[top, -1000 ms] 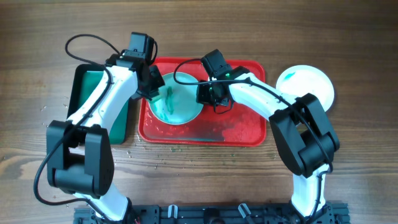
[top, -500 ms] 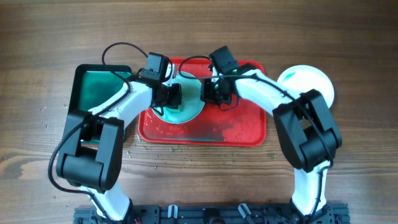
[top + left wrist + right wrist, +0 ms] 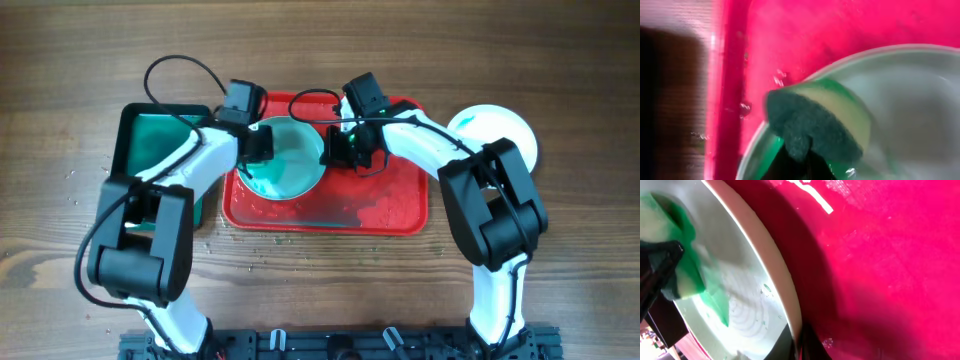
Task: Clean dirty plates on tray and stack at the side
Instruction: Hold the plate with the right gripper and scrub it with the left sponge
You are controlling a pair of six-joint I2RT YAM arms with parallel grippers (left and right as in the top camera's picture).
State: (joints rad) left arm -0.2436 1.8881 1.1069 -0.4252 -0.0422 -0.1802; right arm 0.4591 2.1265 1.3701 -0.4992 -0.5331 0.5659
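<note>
One pale cyan plate [image 3: 293, 168] with green smears lies on the left half of the red tray [image 3: 380, 205]. My left gripper [image 3: 262, 143] is shut on a dark green sponge [image 3: 812, 127] and presses it on the plate's far left rim [image 3: 910, 95]. My right gripper [image 3: 334, 150] is shut on the plate's right rim [image 3: 771, 275], one finger inside and one outside. The sponge also shows in the right wrist view [image 3: 675, 275]. A white plate [image 3: 492, 135] sits on the table right of the tray; I cannot tell whether another lies under it.
A smaller dark green tray [image 3: 150, 150] with a black rim stands left of the red tray, under my left arm. The red tray's right half is wet and smeared [image 3: 385, 212]. Small crumbs dot the wooden table [image 3: 300, 280] in front of it.
My left gripper with the sponge swept right partway across the plate, then back to its far left rim. The right gripper has kept its hold on the rim.
</note>
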